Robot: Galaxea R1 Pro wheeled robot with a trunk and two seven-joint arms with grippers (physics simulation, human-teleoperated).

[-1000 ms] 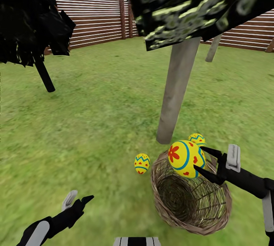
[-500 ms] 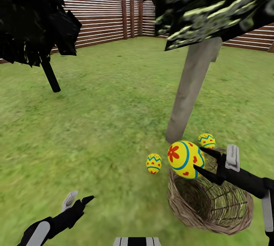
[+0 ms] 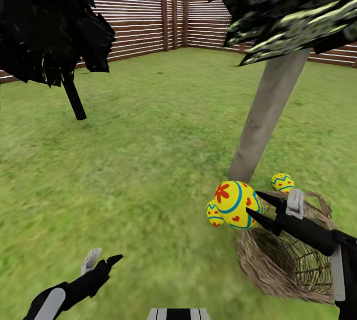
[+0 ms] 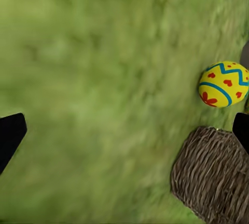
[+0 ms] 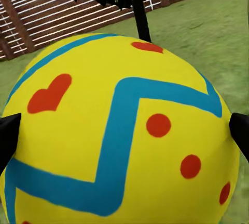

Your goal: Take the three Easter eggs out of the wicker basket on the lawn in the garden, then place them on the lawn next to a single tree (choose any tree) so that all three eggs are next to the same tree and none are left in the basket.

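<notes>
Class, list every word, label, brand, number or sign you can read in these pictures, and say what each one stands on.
None: no readable text anywhere.
The egg held in the right hand carries only red hearts, dots and blue zigzags.
The fence, wicker basket and tree trunk bear no writing.

Right hand [image 3: 253,203] clamped on load; left hand [image 3: 106,259] spread, empty.

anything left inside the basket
No egg shows inside the basket; its visible inner wall is bare wicker. The right gripper, holding an egg, and its arm cover part of the inside, so that part stays unseen.
</notes>
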